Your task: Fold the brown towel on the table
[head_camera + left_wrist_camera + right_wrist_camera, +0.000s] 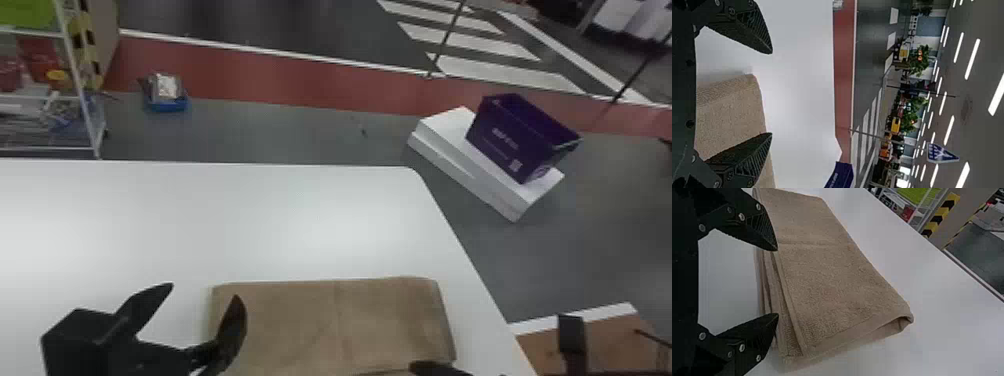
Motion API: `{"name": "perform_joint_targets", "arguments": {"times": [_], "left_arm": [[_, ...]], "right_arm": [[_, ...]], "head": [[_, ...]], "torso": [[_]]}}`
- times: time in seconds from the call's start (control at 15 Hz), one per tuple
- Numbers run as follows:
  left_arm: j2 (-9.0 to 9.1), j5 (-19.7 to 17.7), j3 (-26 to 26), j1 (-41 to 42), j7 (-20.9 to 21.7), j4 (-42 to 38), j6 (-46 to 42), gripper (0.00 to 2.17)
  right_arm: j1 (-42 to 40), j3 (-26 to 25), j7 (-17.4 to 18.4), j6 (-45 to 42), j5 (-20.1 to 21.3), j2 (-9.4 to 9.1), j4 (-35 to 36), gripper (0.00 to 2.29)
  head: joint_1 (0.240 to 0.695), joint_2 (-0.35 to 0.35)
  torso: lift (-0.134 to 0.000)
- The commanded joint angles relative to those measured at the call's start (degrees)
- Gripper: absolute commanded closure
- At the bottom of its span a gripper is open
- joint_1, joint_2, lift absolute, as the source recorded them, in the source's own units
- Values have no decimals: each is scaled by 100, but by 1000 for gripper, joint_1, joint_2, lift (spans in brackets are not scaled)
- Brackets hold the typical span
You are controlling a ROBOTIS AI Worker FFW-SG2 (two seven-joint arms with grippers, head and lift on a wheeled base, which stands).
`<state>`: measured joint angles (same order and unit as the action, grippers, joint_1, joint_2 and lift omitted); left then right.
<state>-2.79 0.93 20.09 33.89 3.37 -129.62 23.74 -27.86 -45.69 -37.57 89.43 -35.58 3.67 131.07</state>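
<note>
White table point(210, 220), purple bin point(520, 137), grey floor point(280, 132)

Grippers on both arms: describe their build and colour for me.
The left gripper and right gripper are both black, with wedge-shaped fingers that taper to a point and have fine ridges on their inner faces. Round, silvery screw heads dot the black linkages behind. In the head view, the left one's body is a dark, boxy block.

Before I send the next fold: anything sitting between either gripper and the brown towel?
Nothing visible in the way. Left gripper and right gripper both have open jaws near the brown towel, no object between. The purple bin is beyond the table, off both paths.
</note>
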Motion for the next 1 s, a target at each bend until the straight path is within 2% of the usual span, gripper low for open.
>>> {"name": "perform_joint_targets", "arguments": {"times": [0.0,0.07,0.2,0.33,0.4,0.53,0.6,0.73,0.93], "left_arm": [[-2,-76,-101,135,24,-98,-303,161],[-2,-76,-119,179,24,-151,-303,161],[-2,-67,-119,223,24,-256,-321,157],[-2,-67,-110,232,24,-256,-321,161],[-2,-67,-110,232,24,-239,-356,161],[-2,-67,-119,232,24,-221,-356,157],[-28,-67,-136,232,33,-204,-356,157],[-37,-111,-189,258,50,-204,-374,154],[-37,-225,-251,258,85,-239,-409,157]], "right_arm": [[-79,-54,-339,-210,-98,-200,103,1146],[-79,-151,-382,-228,-212,-349,244,1146],[-79,-265,-365,-122,-458,-372,516,1150],[-26,-124,-409,-368,-362,-372,560,1558],[-44,122,-602,-790,-45,-372,551,1781],[-176,526,-875,-1950,491,-372,437,1899],[-272,737,-892,-2759,746,-372,314,1899],[-281,895,-892,-3655,974,-349,6,1899],[-342,1387,-831,-4499,1572,-270,-170,1899]], "head": [[695,-350],[695,-350],[695,-350],[695,-350],[695,-350],[695,-350],[695,-350],[695,-350],[695,-350]], "torso": [[-124],[-124],[-124],[-124],[-124],[-124],[-124],[-124],[-124]]}}
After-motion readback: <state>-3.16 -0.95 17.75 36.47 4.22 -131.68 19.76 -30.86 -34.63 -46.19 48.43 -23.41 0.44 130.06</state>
